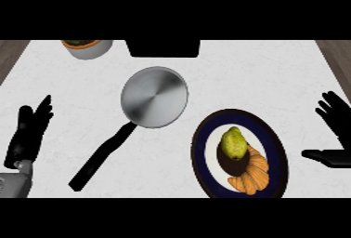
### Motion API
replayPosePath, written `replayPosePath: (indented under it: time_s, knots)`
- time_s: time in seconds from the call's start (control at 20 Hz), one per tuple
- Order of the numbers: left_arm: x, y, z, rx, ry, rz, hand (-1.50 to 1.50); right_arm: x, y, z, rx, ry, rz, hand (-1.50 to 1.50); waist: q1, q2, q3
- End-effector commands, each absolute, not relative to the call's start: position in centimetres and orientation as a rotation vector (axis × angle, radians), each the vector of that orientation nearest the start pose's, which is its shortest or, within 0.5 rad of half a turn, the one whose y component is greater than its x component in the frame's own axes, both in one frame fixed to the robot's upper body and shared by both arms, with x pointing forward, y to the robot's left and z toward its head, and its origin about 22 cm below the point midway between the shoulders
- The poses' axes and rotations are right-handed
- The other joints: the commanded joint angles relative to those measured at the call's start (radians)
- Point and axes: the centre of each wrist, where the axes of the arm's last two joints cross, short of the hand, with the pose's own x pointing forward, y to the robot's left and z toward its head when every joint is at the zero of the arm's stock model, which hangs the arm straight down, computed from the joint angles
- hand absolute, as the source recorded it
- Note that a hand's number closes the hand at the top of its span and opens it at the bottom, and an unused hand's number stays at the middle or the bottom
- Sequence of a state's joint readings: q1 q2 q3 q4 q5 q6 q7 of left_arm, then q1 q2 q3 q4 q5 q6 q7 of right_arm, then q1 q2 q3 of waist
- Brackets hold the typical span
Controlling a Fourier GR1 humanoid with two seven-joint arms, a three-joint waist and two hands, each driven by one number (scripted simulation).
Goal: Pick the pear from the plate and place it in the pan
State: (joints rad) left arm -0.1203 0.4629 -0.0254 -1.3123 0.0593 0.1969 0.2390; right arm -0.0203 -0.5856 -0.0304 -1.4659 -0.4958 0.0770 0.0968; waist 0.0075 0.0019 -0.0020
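The pear (234, 143) lies on the plate (204, 153), left of the right hand (334, 135), whose fingers are spread and hold nothing; the pan (154, 96) is farther left.

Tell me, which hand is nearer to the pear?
Right. The right hand is open just beyond the plate's edge; the left hand is across the counter from the pear.

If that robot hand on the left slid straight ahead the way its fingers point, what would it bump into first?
Probably nothing: the left robot hand points up the bare counter, passing left of the pan. The white pot lies further on, slightly to the right; depth is unclear.
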Motion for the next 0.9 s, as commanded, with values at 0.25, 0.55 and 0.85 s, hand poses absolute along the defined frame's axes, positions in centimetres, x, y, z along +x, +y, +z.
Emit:
replayPosePath:
  time_s: [0.25, 0.55, 0.85]
  knots:
    - [27.9, 34.7, 1.8, 0.482, -1.205, -0.098, 0.0, 27.6, -32.5, 6.9, -0.102, -1.208, 0.447, -1.5, -0.001, 0.0, 0.001]
    - [26.0, 36.9, 0.4, 0.486, -1.196, -0.095, 0.0, 27.2, -29.2, 6.9, -0.056, -1.158, 0.491, -1.5, -0.006, -0.002, 0.001]
    - [24.9, 34.8, 2.1, 0.48, -1.204, -0.104, 0.0, 28.0, -28.3, 4.4, -0.074, -1.112, 0.504, -1.5, -0.001, -0.003, 0.002]
